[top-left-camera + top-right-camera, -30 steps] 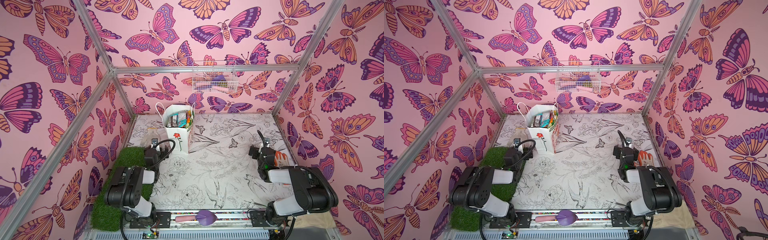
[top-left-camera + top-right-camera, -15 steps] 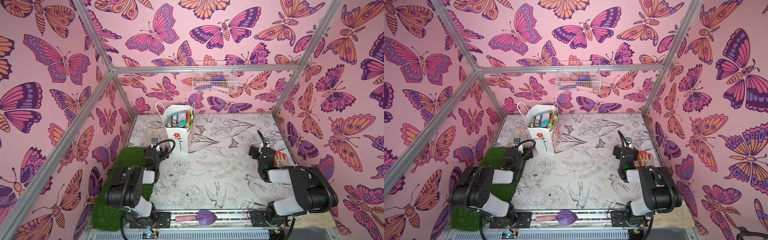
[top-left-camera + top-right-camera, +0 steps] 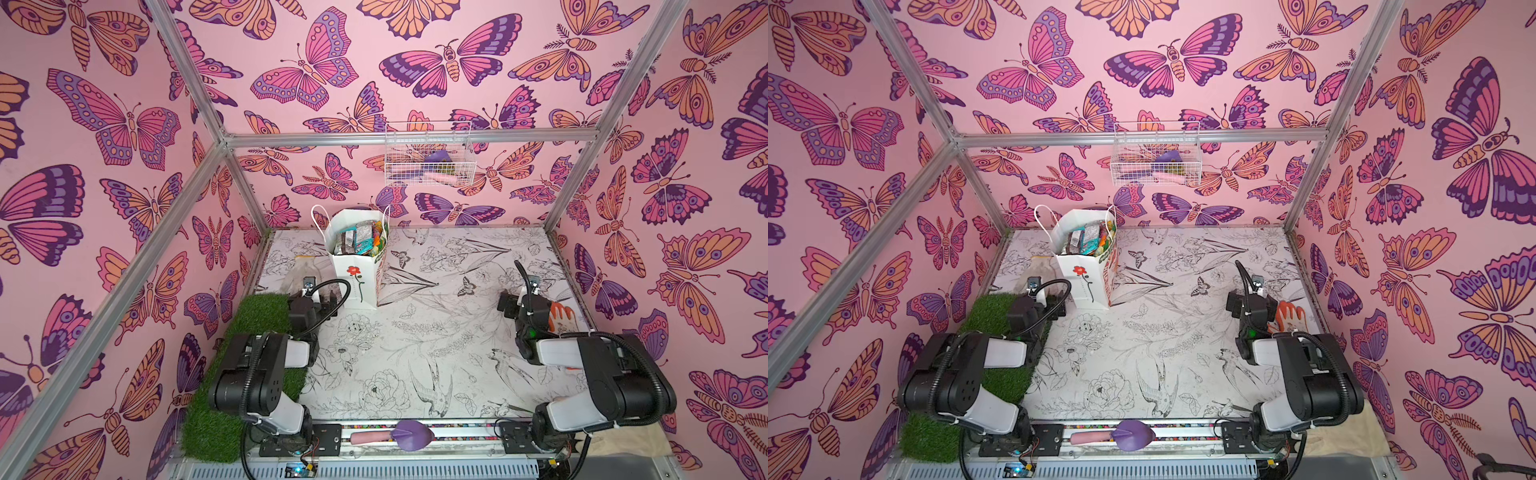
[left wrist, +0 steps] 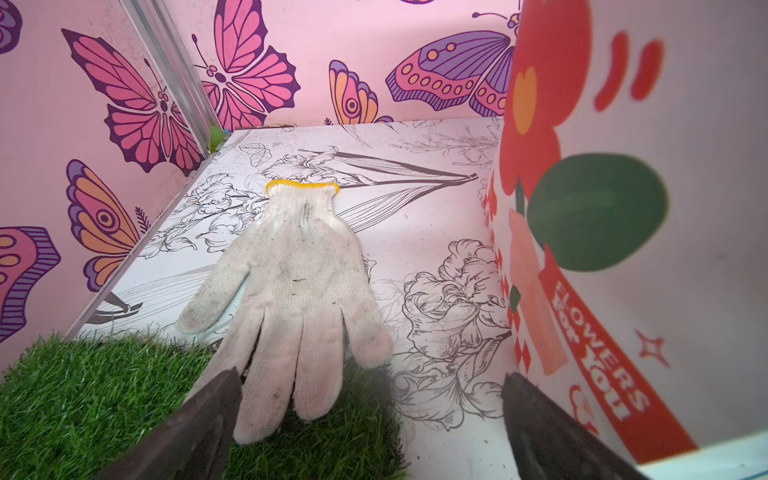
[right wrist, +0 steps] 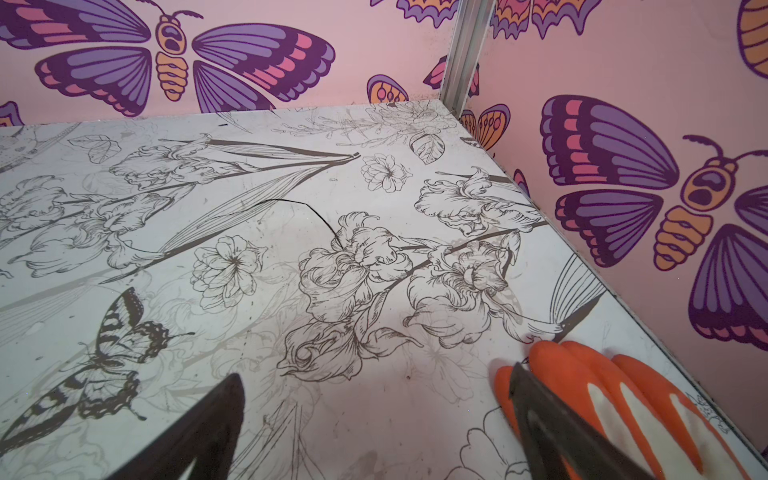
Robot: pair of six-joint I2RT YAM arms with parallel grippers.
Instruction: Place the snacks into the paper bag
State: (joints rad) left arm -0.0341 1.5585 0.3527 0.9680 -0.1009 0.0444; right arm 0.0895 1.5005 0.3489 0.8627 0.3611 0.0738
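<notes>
Arms [image 3: 266, 374] folded low; left pincer [image 4: 372, 376], right pincer [image 5: 374, 373] wide, empty.

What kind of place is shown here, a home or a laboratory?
Probably a laboratory robot cell: aluminium frame with butterfly-print walls, left arm and right arm mounted at the front, an artificial turf mat as prop.

This is a robot test cell in a lab: a box of bare aluminium frame [image 3: 299, 138] lined with pink butterfly-print walls [image 3: 353, 99], a bench [image 3: 436, 332] papered with line-drawn flowers, two black-and-white robot arms [image 3: 257, 374] bolted to a front rail [image 3: 469, 438], exposed wiring and a circuit board [image 3: 297, 471] below it, and a patch of fake grass [image 3: 216, 415].
</notes>
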